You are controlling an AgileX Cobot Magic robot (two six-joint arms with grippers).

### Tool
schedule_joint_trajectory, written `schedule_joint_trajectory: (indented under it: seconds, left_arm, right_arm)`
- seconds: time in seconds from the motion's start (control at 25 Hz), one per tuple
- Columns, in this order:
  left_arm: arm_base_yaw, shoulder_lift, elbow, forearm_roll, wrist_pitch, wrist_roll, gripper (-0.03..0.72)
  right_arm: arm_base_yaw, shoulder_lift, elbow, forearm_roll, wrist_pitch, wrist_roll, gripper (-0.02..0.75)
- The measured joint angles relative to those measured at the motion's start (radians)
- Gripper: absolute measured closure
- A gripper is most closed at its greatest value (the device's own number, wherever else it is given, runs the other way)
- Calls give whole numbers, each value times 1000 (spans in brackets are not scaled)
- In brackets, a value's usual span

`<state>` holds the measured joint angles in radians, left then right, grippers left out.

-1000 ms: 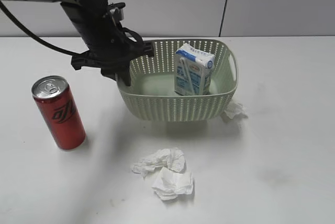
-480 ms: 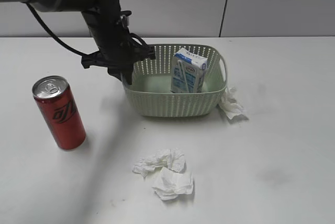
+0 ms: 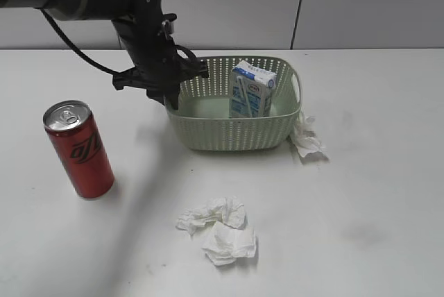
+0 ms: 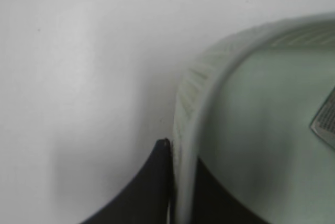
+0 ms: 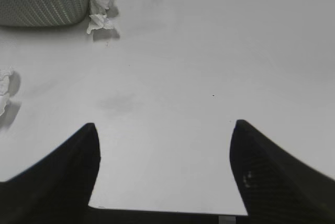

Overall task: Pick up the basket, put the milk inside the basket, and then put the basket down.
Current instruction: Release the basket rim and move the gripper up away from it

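Note:
The pale green basket [image 3: 229, 134] appears to rest on the white table at centre. The white and blue milk [image 3: 251, 90] stands upright inside it, towards the back. My left gripper [image 3: 170, 99] is shut on the basket's left wall. In the left wrist view the rim [image 4: 209, 77] runs between the two dark fingers [image 4: 180, 153]. My right gripper [image 5: 163, 130] is open and empty above bare table, outside the exterior view. The right wrist view shows the basket [image 5: 42, 7] at its top left.
A red soda can [image 3: 78, 150] stands at the left front. Two crumpled tissues [image 3: 216, 229] lie in front of the basket. Another tissue [image 3: 305, 139] lies against its right side and also shows in the right wrist view [image 5: 99, 7].
The left arm has lowered the basket with the milk in it, down and slightly back onto the table. The tissue at its right side is now more fully in view.

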<state>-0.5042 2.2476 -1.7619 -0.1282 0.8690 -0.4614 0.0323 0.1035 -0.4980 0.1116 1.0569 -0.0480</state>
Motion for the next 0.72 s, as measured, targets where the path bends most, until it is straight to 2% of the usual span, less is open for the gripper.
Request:
schedule_joint_trajectory:
  seconds: [0.12,0.2,0.28,0.36,0.48,0.56,0.72]
  left_arm:
    - [0,4,-2,-3,-2,0,653]
    - [0,6,-4,-10,-11,-1,583]
    - [0,7,-5,-20,-17,-2,461]
    - [0,-2,-5,-22,-20,-3,280]
    - [2,-43,-5,-20,-20,-4,76]
    - [7,-84,-5,-17,-20,0,27]
    - [37,-184,-5,-16,-19,56,24]
  right_arm:
    - [0,0,0,0,0,0,152]
    - [0,0,0,0,-1,0,152]
    - [0,0,0,0,-1,1,152]
    - [0,0,0,0,-1,2,152]
    - [0,0,0,0,-1,2,152]
    - [0,0,0,0,-1,2,152]
    - [0,0,0,0,-2,2,152]
